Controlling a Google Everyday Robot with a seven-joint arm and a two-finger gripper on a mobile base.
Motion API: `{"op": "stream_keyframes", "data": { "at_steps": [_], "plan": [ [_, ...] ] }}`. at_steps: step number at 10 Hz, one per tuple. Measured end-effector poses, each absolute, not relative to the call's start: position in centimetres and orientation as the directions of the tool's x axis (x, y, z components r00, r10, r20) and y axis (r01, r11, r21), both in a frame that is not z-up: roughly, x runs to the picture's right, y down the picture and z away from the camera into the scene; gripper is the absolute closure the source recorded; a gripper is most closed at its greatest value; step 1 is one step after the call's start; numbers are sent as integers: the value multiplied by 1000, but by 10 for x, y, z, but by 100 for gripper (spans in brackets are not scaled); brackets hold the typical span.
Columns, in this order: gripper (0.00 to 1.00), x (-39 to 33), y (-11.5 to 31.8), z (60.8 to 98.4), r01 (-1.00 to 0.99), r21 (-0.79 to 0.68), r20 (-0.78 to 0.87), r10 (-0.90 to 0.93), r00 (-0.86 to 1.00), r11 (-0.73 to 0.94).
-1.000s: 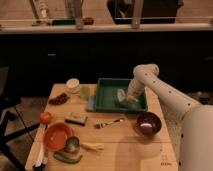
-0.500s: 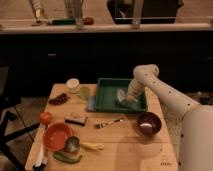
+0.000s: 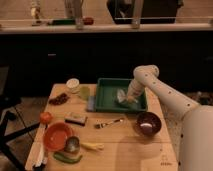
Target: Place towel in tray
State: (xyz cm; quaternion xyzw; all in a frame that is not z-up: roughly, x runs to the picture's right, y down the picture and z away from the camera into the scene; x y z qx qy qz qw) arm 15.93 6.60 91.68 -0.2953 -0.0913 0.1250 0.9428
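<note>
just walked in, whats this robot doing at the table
The robot's one arm reaches down into the green tray at the back of the wooden table. Its gripper is low over the pale towel, which lies inside the tray's right half. A fork, bowls and food lie untouched around it.

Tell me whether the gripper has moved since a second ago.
No. The gripper stays over the towel in the tray's right half.

Smooth white tubular arm (image 3: 165,95), rounded joints; end effector (image 3: 128,98) seemingly pale.
</note>
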Motion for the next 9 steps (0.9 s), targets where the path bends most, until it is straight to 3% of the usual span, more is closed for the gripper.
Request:
{"op": "stream_keyframes", "data": {
  "at_steps": [4,9],
  "plan": [
    [21,155,61,912,-145,-550,177,285,942,823],
    [20,156,59,911,-134,-558,195,286,938,819]
  ]
}}
